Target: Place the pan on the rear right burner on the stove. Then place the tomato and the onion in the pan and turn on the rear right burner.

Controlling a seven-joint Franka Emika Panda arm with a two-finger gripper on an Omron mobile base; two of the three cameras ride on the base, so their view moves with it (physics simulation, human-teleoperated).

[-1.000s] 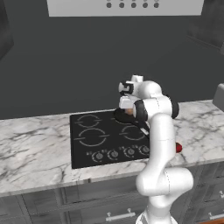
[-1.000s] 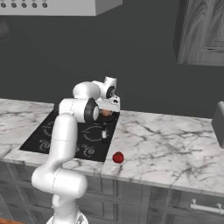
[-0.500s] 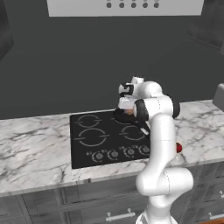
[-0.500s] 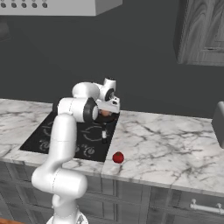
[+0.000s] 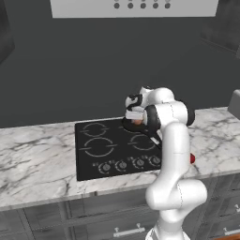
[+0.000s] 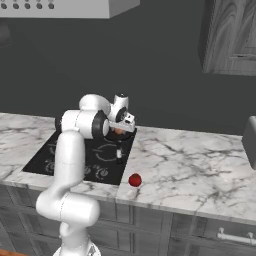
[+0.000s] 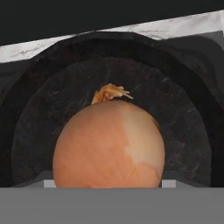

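Note:
The black pan (image 7: pixel 186 118) sits on the stove (image 5: pixel 91 161) over the rear right burner, which it hides; its thin handle (image 6: pixel 119 151) points toward the counter's front. My gripper (image 5: pixel 135 116) hangs low over the pan, open around the brownish-orange onion (image 7: pixel 109 142). The onion (image 6: pixel 119 132) is low in the pan; I cannot tell whether it touches the pan's floor. The glossy red tomato (image 6: pixel 134 180) lies on the marble counter right of the stove, near the front edge, and shows as a red speck (image 5: pixel 191 159) behind my arm.
Four small knobs (image 5: pixel 123 165) line the stove's front edge. A range hood (image 5: pixel 133 7) hangs overhead. A grey appliance (image 6: pixel 250 141) stands at the counter's far right, under a wall cabinet (image 6: pixel 231 35). Marble counter (image 6: pixel 195 170) stretches to both sides.

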